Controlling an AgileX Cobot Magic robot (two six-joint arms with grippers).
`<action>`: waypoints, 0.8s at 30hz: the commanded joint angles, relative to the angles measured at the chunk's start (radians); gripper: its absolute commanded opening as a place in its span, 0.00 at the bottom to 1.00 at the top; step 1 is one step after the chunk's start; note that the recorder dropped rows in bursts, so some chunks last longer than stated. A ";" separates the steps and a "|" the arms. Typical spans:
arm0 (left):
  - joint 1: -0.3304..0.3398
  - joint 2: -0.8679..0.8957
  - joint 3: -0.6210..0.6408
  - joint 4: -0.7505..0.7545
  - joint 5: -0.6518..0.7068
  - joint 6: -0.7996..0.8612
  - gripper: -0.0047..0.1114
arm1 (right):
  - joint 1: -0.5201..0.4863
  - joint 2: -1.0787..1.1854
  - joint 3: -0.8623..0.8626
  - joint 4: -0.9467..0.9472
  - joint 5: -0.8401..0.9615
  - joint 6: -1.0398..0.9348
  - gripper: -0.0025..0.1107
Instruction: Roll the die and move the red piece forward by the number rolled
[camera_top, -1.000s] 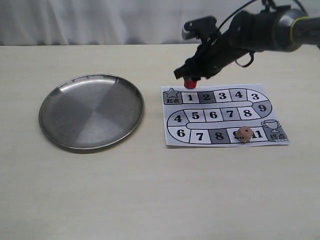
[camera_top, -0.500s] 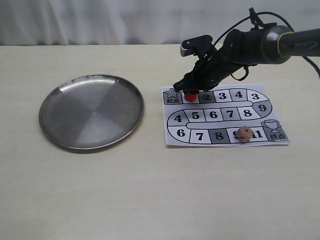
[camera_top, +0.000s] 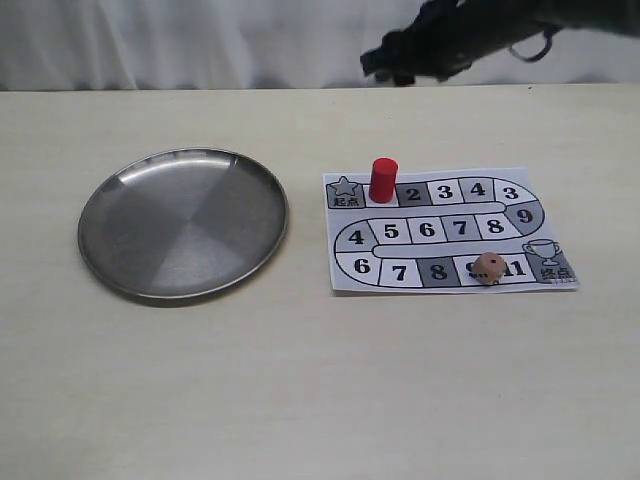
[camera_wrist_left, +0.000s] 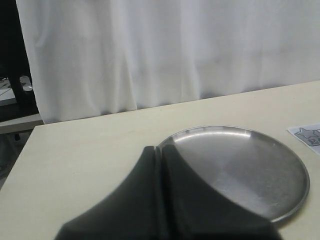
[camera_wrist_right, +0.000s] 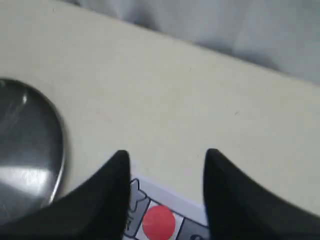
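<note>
Even, diffuse light with no evident source; shadows are faint, with only a thin one at the foot of the red piece (camera_top: 382, 180). The steel plate (camera_top: 183, 222) carries dull fan-shaped sheen, not hard glare. The right gripper (camera_wrist_right: 167, 151) reads black and blurred, the piece beneath it soft. The left gripper (camera_wrist_left: 156, 148) is a dark, defocused mass.

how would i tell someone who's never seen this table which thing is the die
Find the printed game board beside the round metal plate. On its bottom row in the exterior view, near the trophy corner, sits the die. It is the only tan cube; the red piece is an upright cylinder.
</note>
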 joint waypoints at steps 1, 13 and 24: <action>-0.008 -0.003 0.002 0.000 -0.009 -0.001 0.04 | -0.009 -0.243 0.074 -0.022 -0.011 0.003 0.06; -0.008 -0.003 0.002 0.000 -0.009 -0.001 0.04 | -0.005 -0.970 0.987 0.106 -0.553 0.009 0.06; -0.008 -0.003 0.002 0.000 -0.009 -0.001 0.04 | -0.005 -1.466 1.441 0.163 -0.553 -0.006 0.06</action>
